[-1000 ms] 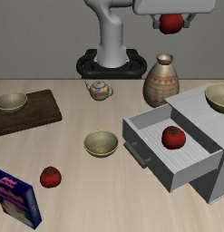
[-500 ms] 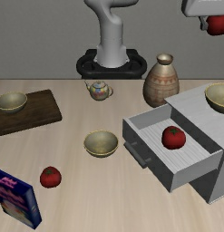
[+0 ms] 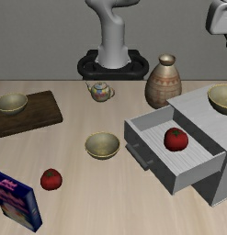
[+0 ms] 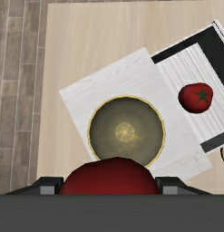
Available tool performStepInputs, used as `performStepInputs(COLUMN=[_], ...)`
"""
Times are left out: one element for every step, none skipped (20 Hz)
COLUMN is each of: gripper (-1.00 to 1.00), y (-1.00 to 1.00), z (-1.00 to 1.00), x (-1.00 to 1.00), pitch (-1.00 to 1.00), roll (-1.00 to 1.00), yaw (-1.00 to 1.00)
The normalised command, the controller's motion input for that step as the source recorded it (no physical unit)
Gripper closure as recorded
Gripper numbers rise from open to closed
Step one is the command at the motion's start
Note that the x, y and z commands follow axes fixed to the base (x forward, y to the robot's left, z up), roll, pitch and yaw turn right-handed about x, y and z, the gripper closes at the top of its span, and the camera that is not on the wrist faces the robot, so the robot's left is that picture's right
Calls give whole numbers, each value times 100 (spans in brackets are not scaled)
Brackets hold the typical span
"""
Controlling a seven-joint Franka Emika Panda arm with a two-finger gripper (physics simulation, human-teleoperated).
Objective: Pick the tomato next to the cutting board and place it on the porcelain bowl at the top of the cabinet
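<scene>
Wood tabletop, plank floor beside it in the wrist view. White cabinet on the exterior view's right, drawer pulled open. Cutting board on the exterior view's left, small bowl on it. Porcelain bowl sits on the cabinet top. Gripper is high above it, fingers clamped on the tomato from both sides. That tomato hangs over the bowl's edge, well apart from it. Blue box near a loose tomato on the table. Spare tomato in the drawer.
</scene>
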Motion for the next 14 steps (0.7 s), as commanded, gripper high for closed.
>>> performStepInputs(gripper=[100, 100, 100, 100, 100, 100, 100, 100, 100, 100, 100, 100, -100, -100], y=[0, -100, 0, -100, 0, 0, 0, 0, 100, 0, 0, 0, 0, 0], z=[0, 0, 0, 0, -100, -100, -100, -100, -100, -100, -100, -100, 0, 0], x=[100, 0, 100, 0, 0, 0, 0, 0, 0, 0, 0, 0, 0, 0], pitch=[0, 0, 0, 0, 0, 0, 0, 0, 0, 0, 0, 0, 0, 0], roll=[0, 0, 0, 0, 0, 0, 0, 0, 0, 0, 0, 0, 0, 0], yaw=[0, 0, 0, 0, 0, 0, 0, 0, 0, 0, 0, 0, 0, 0])
